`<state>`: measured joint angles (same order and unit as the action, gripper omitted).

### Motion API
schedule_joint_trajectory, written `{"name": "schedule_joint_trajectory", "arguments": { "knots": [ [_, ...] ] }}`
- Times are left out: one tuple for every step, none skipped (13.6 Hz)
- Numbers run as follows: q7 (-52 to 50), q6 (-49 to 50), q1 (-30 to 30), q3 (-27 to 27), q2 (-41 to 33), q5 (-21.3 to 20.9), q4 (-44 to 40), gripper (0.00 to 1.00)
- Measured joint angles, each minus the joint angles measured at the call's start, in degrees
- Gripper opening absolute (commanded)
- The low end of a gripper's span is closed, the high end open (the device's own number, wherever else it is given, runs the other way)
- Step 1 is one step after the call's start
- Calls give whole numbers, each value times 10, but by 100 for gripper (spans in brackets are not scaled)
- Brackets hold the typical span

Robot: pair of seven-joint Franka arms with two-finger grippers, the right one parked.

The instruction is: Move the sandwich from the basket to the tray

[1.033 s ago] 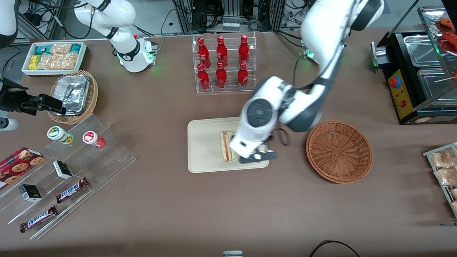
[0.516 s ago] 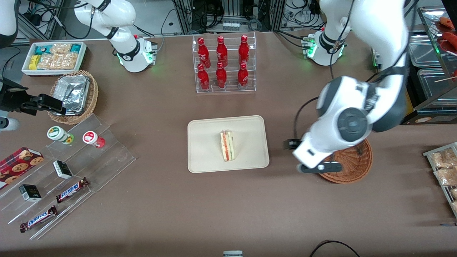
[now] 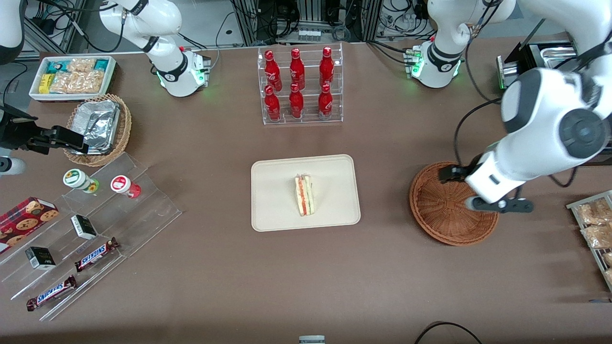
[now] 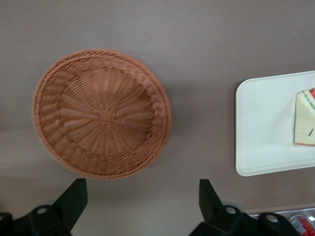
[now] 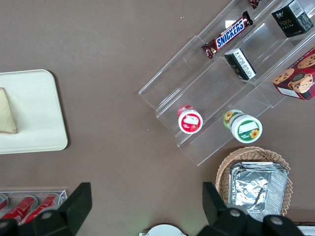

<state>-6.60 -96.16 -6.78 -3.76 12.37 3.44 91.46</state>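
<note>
One brown table (image 3: 201, 267) carries everything, and the job on it looks all but finished. Largest of the task's things is the cream tray (image 3: 277, 210), lying near the table's middle, nearer the front camera than the clear rack of red bottles (image 3: 299, 86). Next in size comes the reddish-brown wicker basket (image 3: 442, 224), which sits beside the tray toward the working arm's end of the table, apart from it, with nothing in it; the wrist camera shows its bare woven bowl (image 4: 101, 113). Then the gripper (image 3: 497, 204), which hangs above the basket's rim on the side toward the working arm's end, its two fingers spread wide and holding nothing. Smallest is the sandwich (image 3: 304, 195), a bread wedge resting on the tray near its centre, well inside the raised rim, its red and green filling edge showing. I judge the step in hand to be the arm's retreat. To do it well, the arm should stay high enough to clear the basket rim, leave the fingers released, and move away from the tray so that nothing brushes the sandwich or nudges the light basket along the table.
</note>
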Motion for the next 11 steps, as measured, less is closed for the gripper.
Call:
{"name": "schedule_joint_trajectory", "arguments": {
  "knots": [
    [2,1,5,0,-19,-4,16,100],
    [2,2,9,0,-40,-11,34,100],
    [2,3,14,-1,-62,-16,52,100],
    [2,4,20,-2,-83,-18,70,100],
    [2,10,29,-7,-102,-18,84,100],
    [5,21,43,-16,-117,-19,92,100],
    [16,34,58,-25,-130,-19,95,100],
    [31,50,67,-29,-140,-19,95,100],
    [41,63,73,-30,-149,-20,95,100],
    [47,73,78,-30,-157,-20,94,100],
    [52,85,81,-30,-162,-21,91,100]
  ]
}}
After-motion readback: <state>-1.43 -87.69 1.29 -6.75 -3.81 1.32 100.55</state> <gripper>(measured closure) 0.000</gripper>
